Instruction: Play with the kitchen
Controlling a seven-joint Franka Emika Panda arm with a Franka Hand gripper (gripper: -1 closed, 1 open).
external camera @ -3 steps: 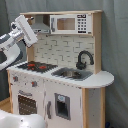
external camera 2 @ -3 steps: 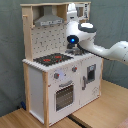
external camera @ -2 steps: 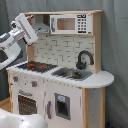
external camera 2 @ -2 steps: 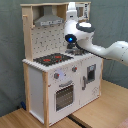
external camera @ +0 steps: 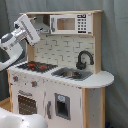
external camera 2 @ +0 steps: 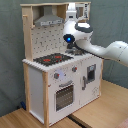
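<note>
Second exterior view: hand beside the kitchen microwave; opening unclear.

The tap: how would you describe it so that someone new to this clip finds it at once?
Start at the toy kitchen, white and light wood. On its countertop, at the first exterior view's right, lies the sink. The tap stands behind it: a black curved spout, the only black arch on the counter, unlike the flat black-red hob.

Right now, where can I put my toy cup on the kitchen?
The rounded counter end, right of the sink in the first exterior view, is bare. The hob and tap sides are clear too, with the arm nearby.
</note>
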